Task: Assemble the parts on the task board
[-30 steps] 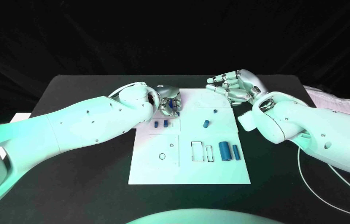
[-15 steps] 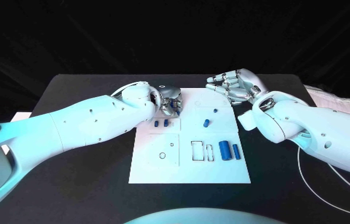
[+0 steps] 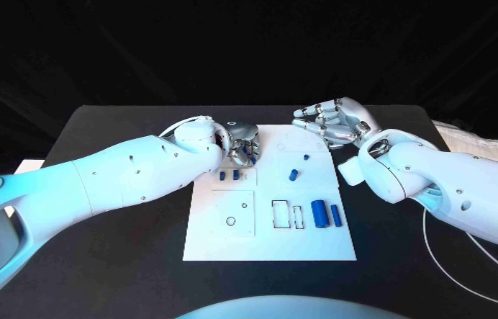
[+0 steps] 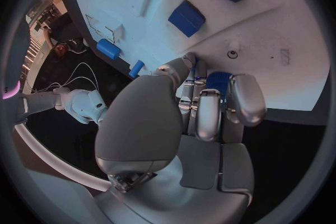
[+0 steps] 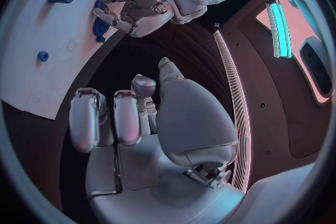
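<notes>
Head view shows the left hand (image 3: 241, 145) at the far left corner of the task board (image 3: 270, 243), fingers closed around a blue part (image 4: 218, 82); two small blue parts (image 3: 229, 177) lie just below it. The right hand (image 3: 330, 121), curled and holding nothing, stays farther away.

The task board (image 3: 272, 243) is a white rectangular plate lying flat, marked with outlined slots. Two small blue blocks (image 3: 229, 177) lie side by side near its far left corner. A small blue peg (image 3: 295, 174) lies tilted near the board's centre. A thick blue cylinder (image 3: 319, 214) and a thinner blue rod (image 3: 335, 215) lie parallel near its right edge.
</notes>
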### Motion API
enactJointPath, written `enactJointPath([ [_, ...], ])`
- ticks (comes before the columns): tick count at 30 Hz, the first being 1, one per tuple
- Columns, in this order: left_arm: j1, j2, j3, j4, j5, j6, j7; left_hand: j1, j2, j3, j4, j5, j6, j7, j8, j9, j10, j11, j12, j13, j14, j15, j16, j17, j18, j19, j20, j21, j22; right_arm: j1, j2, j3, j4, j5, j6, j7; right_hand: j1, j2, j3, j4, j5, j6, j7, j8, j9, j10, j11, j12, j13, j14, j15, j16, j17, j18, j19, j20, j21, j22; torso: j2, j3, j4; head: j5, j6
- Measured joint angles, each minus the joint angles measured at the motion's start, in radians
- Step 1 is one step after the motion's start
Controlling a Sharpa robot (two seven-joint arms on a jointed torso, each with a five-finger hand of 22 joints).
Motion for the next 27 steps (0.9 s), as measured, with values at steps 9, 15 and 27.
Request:
enactJointPath([
  [9,-0.008,-0.030,0.003,0.035,0.025,-0.018,0.001,-0.012,-0.012,0.044,-0.029,-0.002,0.006,0.006,-0.023,-0.010,0.012,0.002,-0.032,-0.002,0.000,0.000,0.000,-0.011,0.000,0.000,0.000,0.014,0.000,0.000,0.001,0.000,-0.001,0.000,0.000,0.000,0.000,0.000,0.000,0.000,0.000,0.000,0.000,0.000,0.000,0.000,0.000,0.000,0.000,0.000,0.000,0.000,0.000,0.000,0.000,0.000,0.000,0.000,-0.001,-0.0006,0.0006,0.000,0.002],
  [15,-0.006,-0.081,0.027,0.090,0.110,-0.055,0.002,-0.016,-0.016,0.059,-0.043,-0.002,0.009,0.009,-0.026,-0.013,0.016,0.006,-0.041,-0.002,0.000,0.000,0.000,-0.019,-0.011,0.000,0.000,0.025,0.000,0.000,0.002,0.000,-0.005,0.000,0.001,0.000,0.000,0.000,0.000,0.000,0.000,0.000,0.000,0.000,0.000,0.000,0.000,0.000,0.002,0.000,0.000,0.000,0.000,0.000,0.000,0.000,0.000,0.000,-0.002,-0.0004,0.0012,0.000,0.007],
  [27,0.000,-0.175,0.045,0.150,0.224,-0.094,-0.002,-0.023,-0.022,0.063,-0.047,-0.002,0.014,0.014,-0.030,-0.015,0.019,0.009,-0.046,-0.001,0.000,0.000,0.000,-0.022,-0.011,0.000,0.000,0.028,0.000,-0.003,0.003,0.000,-0.009,0.000,0.002,0.000,0.000,0.000,0.000,0.000,0.000,0.000,0.000,0.000,0.000,0.000,0.000,0.000,0.002,0.000,0.000,0.000,0.000,0.000,0.000,0.000,0.000,0.000,-0.002,0.0000,0.0035,0.009,0.012],
])
